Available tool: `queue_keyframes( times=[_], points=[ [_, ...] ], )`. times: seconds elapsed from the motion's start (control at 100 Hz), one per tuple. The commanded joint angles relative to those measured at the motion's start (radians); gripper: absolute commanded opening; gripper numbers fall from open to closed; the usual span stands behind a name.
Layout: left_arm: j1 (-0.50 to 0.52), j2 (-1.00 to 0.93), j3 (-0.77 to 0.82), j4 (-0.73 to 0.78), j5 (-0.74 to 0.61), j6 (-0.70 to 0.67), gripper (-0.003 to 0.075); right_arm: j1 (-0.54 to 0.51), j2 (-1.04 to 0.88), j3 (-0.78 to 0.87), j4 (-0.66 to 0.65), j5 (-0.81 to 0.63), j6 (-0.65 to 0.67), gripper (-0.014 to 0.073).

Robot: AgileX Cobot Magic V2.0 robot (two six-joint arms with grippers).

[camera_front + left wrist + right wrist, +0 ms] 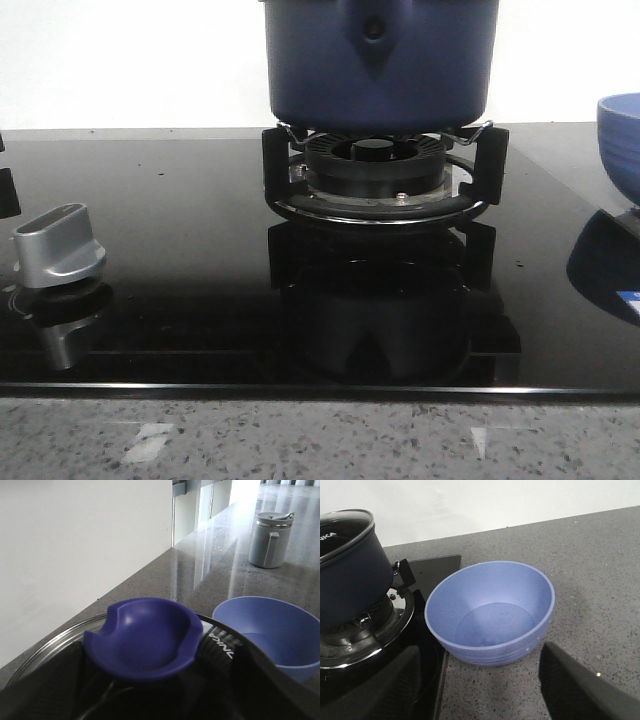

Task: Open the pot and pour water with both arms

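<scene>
From the front, the pot [378, 62] sits on the burner [378, 172], lid on. The left wrist hangs directly over its lid knob [144, 637]; finger state hidden. The right gripper [480, 680], fingers spread, faces the bowl [490, 612].

A dark blue knob [142, 637] shaped like a little cup is seen up close; a notch is cut in its rim; under it a shiny metal rim [55, 647] is seen, with black gripper [150, 695] parts around it; whether the knob is held cannot be told; a light blue bowl [272, 630] is set just beside it on the grey counter [200, 575]; a grey jug [270, 540] is stood well apart; a white wall [75, 545] is seen alongside.
</scene>
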Motion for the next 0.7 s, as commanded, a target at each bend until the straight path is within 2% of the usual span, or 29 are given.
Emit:
queue_keyframes(
  times=[0.0,0.49,0.69],
  points=[
    [-0.009,-0.025,-0.049,-0.087,0.025,-0.001,0.0526,0.002,0.019,-0.034,-0.006,-0.074,-0.010,0.0456],
    [-0.040,0.014,-0.088,-0.087,0.020,-0.001,0.0521,0.002,0.019,-0.034,0.000,-0.064,-0.010,0.0456],
    [-0.042,0.014,-0.088,-0.087,0.020,-0.001,0.0449,0.002,0.019,-0.034,0.002,-0.064,-0.010,0.0456]
  ],
)
